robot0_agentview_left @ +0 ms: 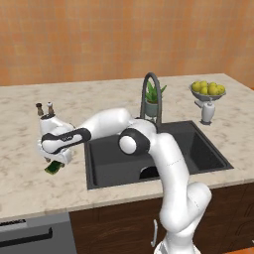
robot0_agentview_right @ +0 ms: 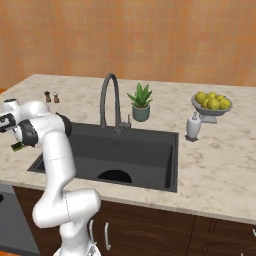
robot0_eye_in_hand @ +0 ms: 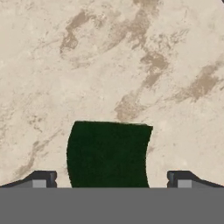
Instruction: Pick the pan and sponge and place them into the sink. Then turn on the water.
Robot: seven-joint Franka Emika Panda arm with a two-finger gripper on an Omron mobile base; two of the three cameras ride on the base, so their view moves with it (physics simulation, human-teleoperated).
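The dark green sponge [robot0_eye_in_hand: 108,154] lies flat on the marble counter left of the sink [robot0_agentview_left: 198,144]. My gripper [robot0_eye_in_hand: 111,179] hangs straight above it, open, with one fingertip on each side of the sponge and neither touching it. From the base views the sponge [robot0_agentview_left: 53,168] [robot0_agentview_right: 16,146] peeks out under the hand. The black pan [robot0_agentview_left: 149,172] [robot0_agentview_right: 114,176] rests inside the sink at its front wall, partly hidden by the front rim. The grey arched faucet [robot0_agentview_left: 151,94] [robot0_agentview_right: 110,100] stands behind the basin. The water is out of view.
Two small shakers [robot0_agentview_left: 44,108] stand just behind the hand. A potted plant [robot0_agentview_right: 140,102], a white soap dispenser [robot0_agentview_right: 193,125] and a bowl of lemons [robot0_agentview_right: 212,102] sit behind and right of the sink. A dishwasher front [robot0_agentview_left: 30,233] is below the counter at the left.
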